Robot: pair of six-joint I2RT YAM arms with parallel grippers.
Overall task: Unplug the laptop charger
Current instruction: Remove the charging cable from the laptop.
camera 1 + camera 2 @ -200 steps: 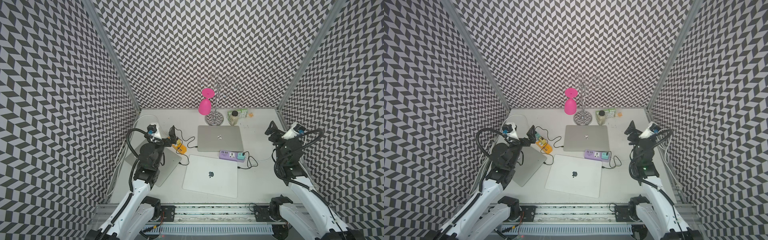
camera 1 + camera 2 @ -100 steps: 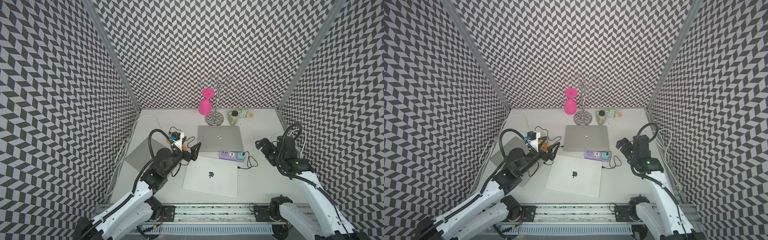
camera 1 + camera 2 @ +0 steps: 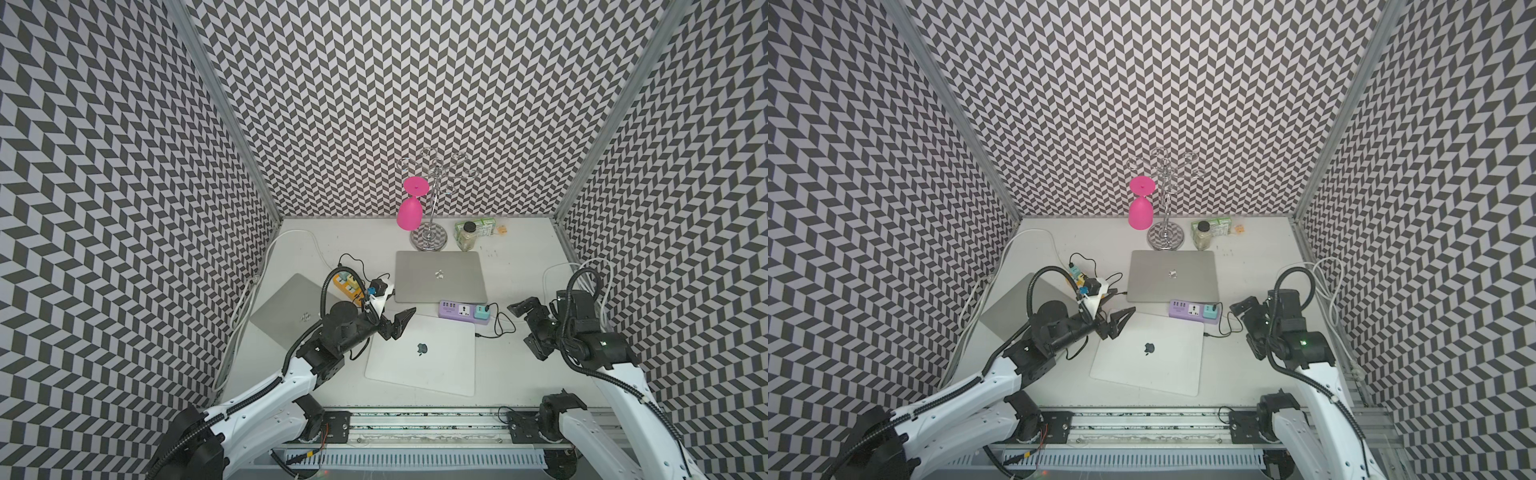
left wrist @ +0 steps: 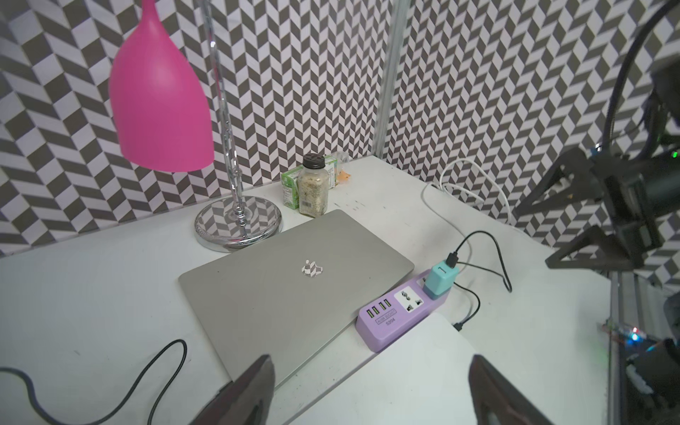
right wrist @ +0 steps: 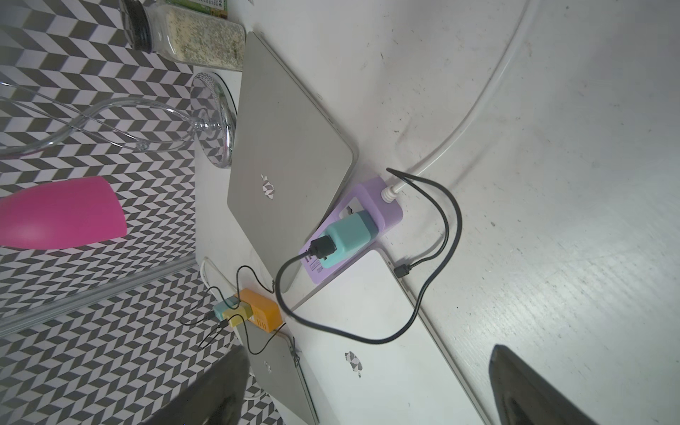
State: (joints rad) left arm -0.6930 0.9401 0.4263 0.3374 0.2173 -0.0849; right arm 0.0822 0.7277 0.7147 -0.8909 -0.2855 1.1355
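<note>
A robotics lab cell — chevron-patterned walls (image 3: 374, 104) box in a white bench (image 3: 519, 374), two arms (image 3: 266, 386) on a rail (image 3: 419, 420) at six o'clock.

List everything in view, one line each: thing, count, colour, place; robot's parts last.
laptops: 3; silver laptop back centre, white laptop front centre, grey laptop left
power strips: 2; purple strip between silver and white laptops, orange strip left of silver
charger plug: 1, teal, in purple strip
small plugs: 2, teal and yellow, in orange strip
black cables: several; one from charger plug beside white laptop, others by orange strip
rack: 1, chrome, back centre
wine glass: 1, pink, hanging inverted on rack
spice jar: 1, clear, right of rack
carton: 1, green, behind jar
white cords: 2, left wall, right side
grippers: 2, black, open; left gripper over white laptop's corner, right gripper right of purple strip
</note>
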